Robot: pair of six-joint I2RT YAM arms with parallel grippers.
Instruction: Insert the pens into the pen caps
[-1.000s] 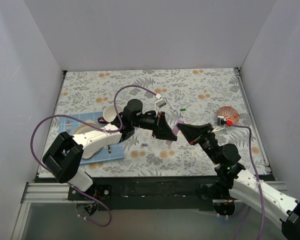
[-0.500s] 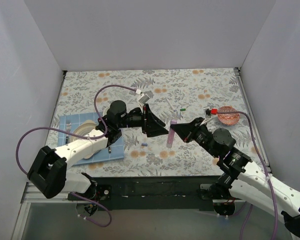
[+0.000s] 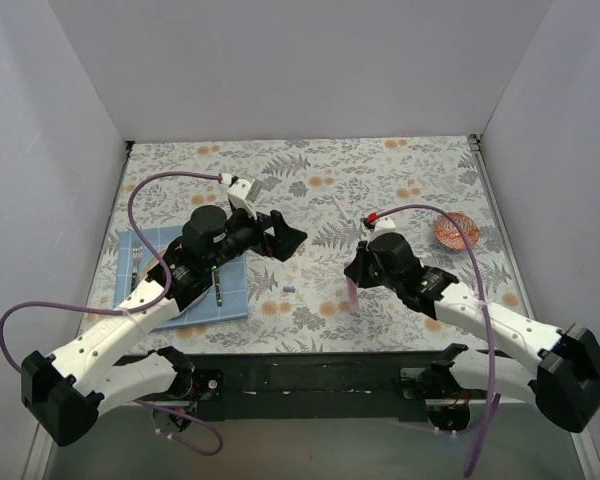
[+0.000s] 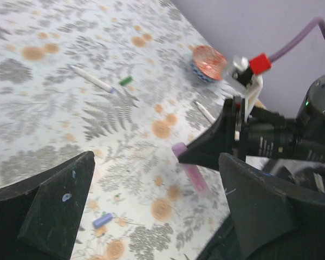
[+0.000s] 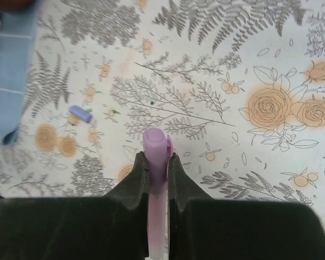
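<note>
My right gripper [image 5: 156, 161] [image 3: 354, 274] is shut on a thick pink pen [image 5: 156, 216] [image 3: 352, 291] with a lilac cap [image 5: 155, 142] on its end, held just above the table's middle. My left gripper [image 3: 288, 240] [image 4: 157, 211] stands wide open and holds nothing, a little to the left of that pen [image 4: 188, 168]. A loose purple pen cap [image 3: 288, 289] [image 4: 103, 220] [image 5: 80, 114] lies on the cloth between the arms. Farther back lie a white pen [image 4: 92, 79] [image 3: 337, 203], a green cap [image 4: 125, 80] and a second white pen [image 4: 205, 112].
A blue mat [image 3: 235, 300] at the left carries a plate, a silver fork [image 3: 137, 262] and a dark pen-like stick [image 3: 218, 290]. A small orange bowl [image 3: 452, 230] [image 4: 208, 60] sits at the right. White walls close in three sides.
My left gripper has opened, let go of the pen's cap end and drawn back to the left. The right gripper keeps the capped pink pen and has swung it lower, nearer the front.
</note>
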